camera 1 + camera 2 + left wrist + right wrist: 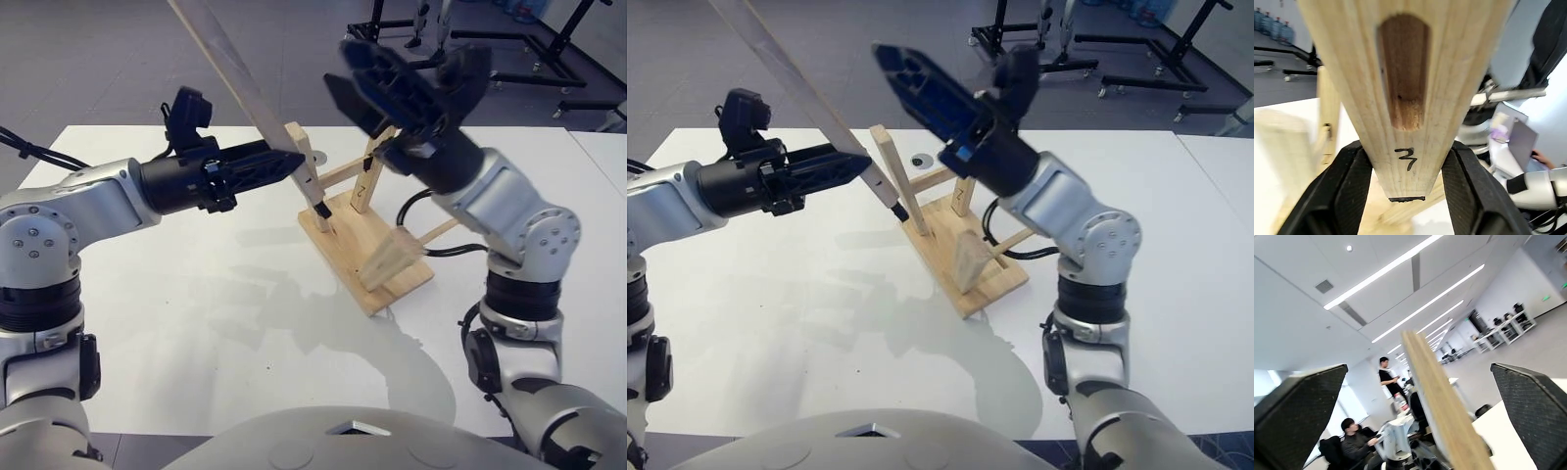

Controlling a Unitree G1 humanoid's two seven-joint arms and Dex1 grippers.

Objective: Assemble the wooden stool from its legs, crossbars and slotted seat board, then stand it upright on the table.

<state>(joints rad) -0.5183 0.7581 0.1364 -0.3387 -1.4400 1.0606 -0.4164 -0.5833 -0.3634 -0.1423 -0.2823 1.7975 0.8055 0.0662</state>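
- Your left gripper (286,162) is clamped on the long pale wooden leg with a routed slot (235,73). The leg's dark lower tip is near a corner of the flat pale wooden seat board (348,250) on the white table (196,323).
- Your right gripper (1419,367) hangs spread wide and empty above the board.
- The leg looks light, stiff and smooth; its long overhang will likely lever, so grip the flat faces low.
- A handwritten black numeral (1406,159), seemingly 3, sits under the slot.

White table (196,372), grey floor (88,59)
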